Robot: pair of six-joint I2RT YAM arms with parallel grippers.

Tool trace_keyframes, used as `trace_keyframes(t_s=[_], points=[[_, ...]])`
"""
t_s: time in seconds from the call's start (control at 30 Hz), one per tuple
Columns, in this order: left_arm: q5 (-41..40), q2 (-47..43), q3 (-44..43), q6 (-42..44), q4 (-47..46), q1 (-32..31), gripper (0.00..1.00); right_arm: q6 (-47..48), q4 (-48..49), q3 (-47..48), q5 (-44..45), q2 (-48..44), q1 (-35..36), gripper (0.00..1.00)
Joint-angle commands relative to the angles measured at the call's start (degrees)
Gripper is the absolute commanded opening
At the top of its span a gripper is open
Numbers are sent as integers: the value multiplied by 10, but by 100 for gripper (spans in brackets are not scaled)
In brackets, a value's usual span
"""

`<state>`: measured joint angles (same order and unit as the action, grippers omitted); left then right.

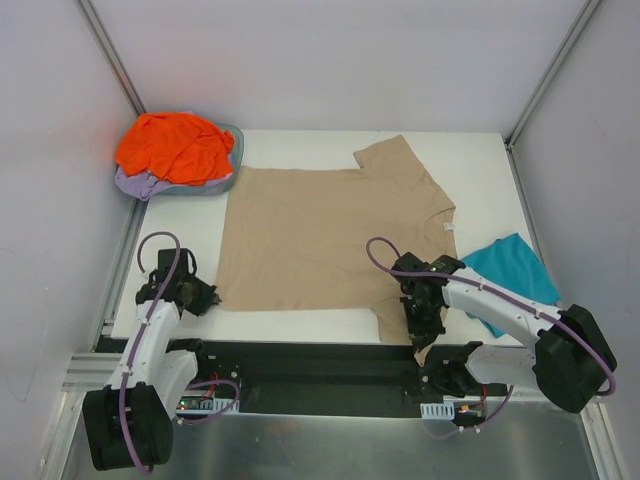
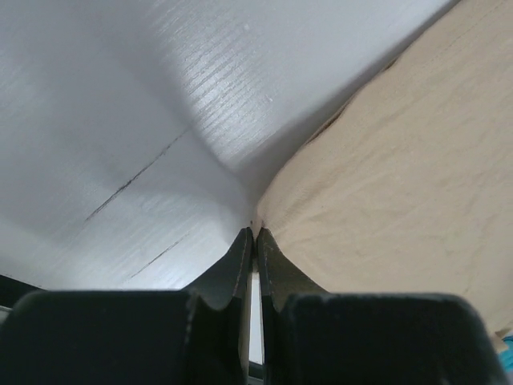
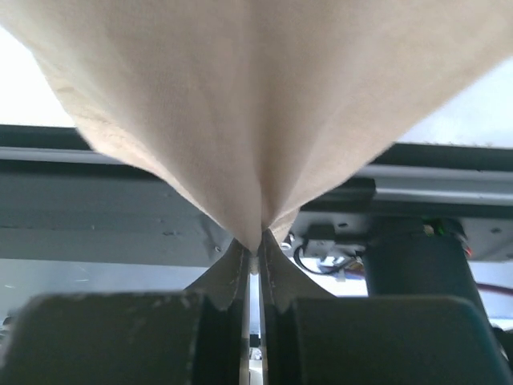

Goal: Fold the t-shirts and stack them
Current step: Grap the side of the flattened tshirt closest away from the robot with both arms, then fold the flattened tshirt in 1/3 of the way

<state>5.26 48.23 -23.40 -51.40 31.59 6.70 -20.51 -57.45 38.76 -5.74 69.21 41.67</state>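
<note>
Left pincer (image 2: 255, 234): shut, tips pinching the near left hem corner of the tan t-shirt (image 1: 310, 235), low against the surface (image 1: 470, 160).
Right pincer (image 3: 256, 247): shut, clamped on a fold of the same shirt at its near right sleeve; cloth fanning out from the tips, at the near edge of the surface.
Tan t-shirt: spread flat across the middle of the surface, collar to the right, far sleeve pointing toward the back.
Teal t-shirt (image 1: 510, 265): at the right edge, near the tan one, partly behind the right arm.
Orange t-shirt (image 1: 175, 145): heaped in the basin (image 1: 228, 178), far left corner.
Lavender t-shirt (image 1: 135, 185): under the orange one, showing at the basin's near left side.
</note>
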Motion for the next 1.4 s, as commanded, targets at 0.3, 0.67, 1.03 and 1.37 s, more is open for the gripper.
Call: trace_keyframes(t_s=[0.3,0.67,1.03,1.37], points=[[0,31,-115,-18,24,-5,0,96,-104,202,123,25,-100,1],[20,172,-218,-17,-29,-23,0,170,-120,399,153,151,-191,1],[-23,303,-299,-26,-43,-27,0,256,-128,582,187,312,-230,1],[-25,402,-354,-26,-58,-30,0,399,-129,740,193,454,-242,2]])
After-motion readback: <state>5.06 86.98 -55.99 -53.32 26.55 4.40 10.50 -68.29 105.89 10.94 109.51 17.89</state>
